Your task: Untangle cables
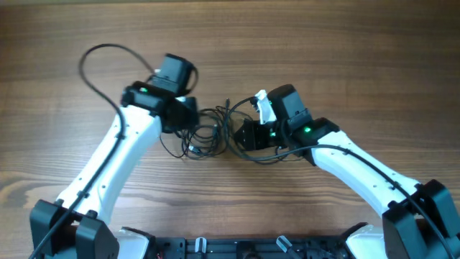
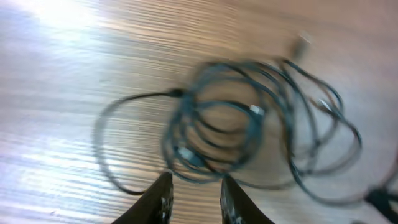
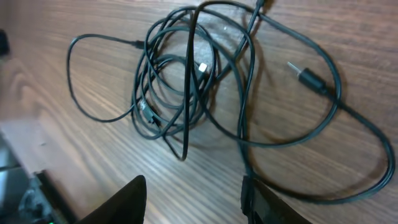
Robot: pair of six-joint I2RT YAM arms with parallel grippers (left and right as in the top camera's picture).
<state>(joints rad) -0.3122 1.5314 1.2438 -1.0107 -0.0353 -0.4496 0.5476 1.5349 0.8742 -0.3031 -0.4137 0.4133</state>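
The cables lie as a loose tangle of thin black loops on the wooden table, between my two grippers. In the left wrist view the cables are blurred, just beyond my left gripper, which is open with only bare wood between its fingers. In the right wrist view the cables form a coil with long loops trailing right, one ending in a plug. My right gripper stands open, and one cable strand runs against its right finger. From overhead, the left gripper and right gripper flank the tangle.
A thicker black wire arcs from the left arm at the back left. Both white arms reach in from the arm bases at the front edge. Bare wooden table surrounds the tangle.
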